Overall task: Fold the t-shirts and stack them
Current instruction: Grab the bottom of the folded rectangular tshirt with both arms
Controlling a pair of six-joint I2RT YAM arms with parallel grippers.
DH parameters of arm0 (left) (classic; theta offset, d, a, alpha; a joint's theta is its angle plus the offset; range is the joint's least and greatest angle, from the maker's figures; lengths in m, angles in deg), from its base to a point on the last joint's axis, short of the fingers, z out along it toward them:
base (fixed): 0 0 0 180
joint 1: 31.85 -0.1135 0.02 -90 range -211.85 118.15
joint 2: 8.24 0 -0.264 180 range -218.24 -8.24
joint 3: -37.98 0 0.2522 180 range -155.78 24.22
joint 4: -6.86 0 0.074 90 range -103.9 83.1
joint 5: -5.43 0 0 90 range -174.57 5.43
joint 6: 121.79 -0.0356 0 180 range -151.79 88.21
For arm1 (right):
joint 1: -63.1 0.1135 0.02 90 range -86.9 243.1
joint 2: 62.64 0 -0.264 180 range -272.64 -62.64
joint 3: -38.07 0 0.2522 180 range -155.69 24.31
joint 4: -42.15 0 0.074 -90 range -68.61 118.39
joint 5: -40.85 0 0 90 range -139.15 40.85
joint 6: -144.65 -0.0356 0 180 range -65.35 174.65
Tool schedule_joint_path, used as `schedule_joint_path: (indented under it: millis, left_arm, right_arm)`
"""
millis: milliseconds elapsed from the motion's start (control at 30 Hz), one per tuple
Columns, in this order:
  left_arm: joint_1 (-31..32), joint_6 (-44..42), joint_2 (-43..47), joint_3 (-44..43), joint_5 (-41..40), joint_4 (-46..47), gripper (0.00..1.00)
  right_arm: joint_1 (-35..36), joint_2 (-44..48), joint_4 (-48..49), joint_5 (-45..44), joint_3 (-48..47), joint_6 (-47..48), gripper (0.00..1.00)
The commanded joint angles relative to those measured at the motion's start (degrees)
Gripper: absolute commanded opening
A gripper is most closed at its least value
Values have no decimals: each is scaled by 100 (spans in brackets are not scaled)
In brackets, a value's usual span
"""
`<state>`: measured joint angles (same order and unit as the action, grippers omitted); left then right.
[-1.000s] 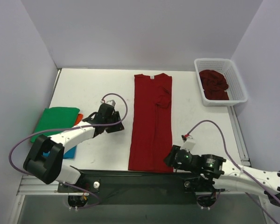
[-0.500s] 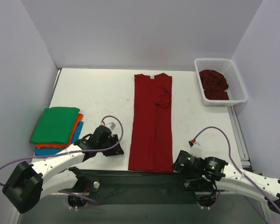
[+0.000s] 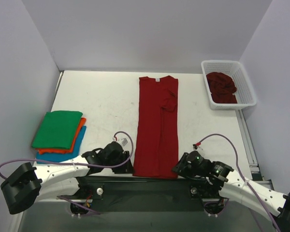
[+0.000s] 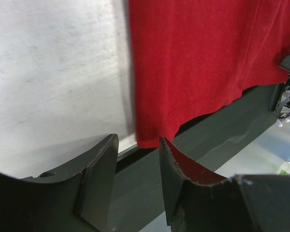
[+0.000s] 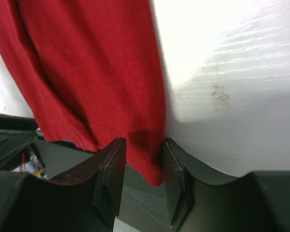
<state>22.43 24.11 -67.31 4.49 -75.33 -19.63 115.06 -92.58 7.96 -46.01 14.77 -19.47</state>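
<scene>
- The left gripper (image 3: 124, 155) has swung down from the middle of the worktop (image 3: 101, 96) to its near edge and now sits just beside the left hem corner of the red shirt (image 3: 157, 121)
- The right gripper (image 3: 180, 166) drew back a little and has returned to the right hem corner
- The red shirt has not moved: it lies as a long narrow strip down the middle, collar at the far end, hem slightly over the near edge
- Left gripper: jaws about half apart and holding nothing, with the hem corner just ahead of the gap
- Right gripper: jaws parted too, with the hem corner lying between them but not pinched
- Both arms look lined up to take the hem and carry it towards the collar; that fold is not yet begun
- The stack (image 3: 58, 128) of folded shirts, green over orange over blue, sits at the left, and a crumpled shirt (image 3: 221, 87) lies in the basket (image 3: 246, 89) at the far right
- From above, the wrist housings cover both pairs of jaws
- A red patch on the inner face of one left finger (image 4: 170, 183) may be cloth or reflection; I cannot tell
- Whether the basket holds more than one shirt is unclear
</scene>
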Motion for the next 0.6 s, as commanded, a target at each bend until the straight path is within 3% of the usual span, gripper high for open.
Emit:
schedule_joint_path:
  millis: [0,367,567]
  left_arm:
    - [170,237,-61,74,-132,227,50]
    - [408,553,-254,206,-308,543,48]
    - [531,624,-254,180,-352,640,35]
  right_arm:
    - [-64,-109,-295,441,347,136,35]
    - [-73,128,-479,881,664,21,26]
    - [-73,383,-971,593,410,144,23]
